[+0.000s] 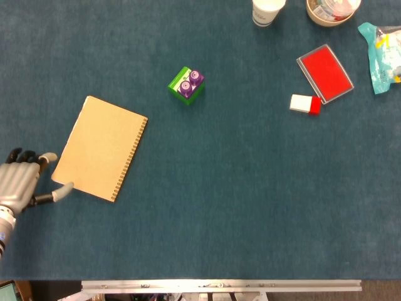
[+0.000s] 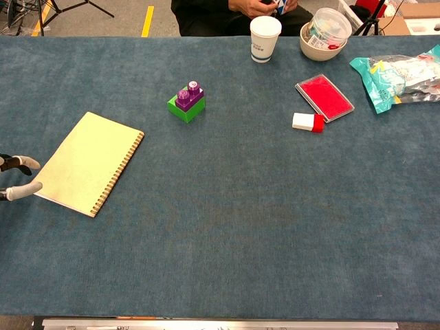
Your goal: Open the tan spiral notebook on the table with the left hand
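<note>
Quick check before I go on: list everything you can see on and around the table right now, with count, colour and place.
spiral notebook: 1, tan, closed, left side of table, spiral on its right edge
block stack: 1, purple on green, centre-left
paper cup: 1, white, far edge
bowl: 1, cream, holding a clear container, far edge right of the cup
flat case: 1, red, right side
small block: 1, white and red, just in front of the case
plastic bag: 1, teal, far right
person: 1, dark clothes, behind the table
left hand: 1, grey, fingers apart, at the notebook's near-left corner
</note>
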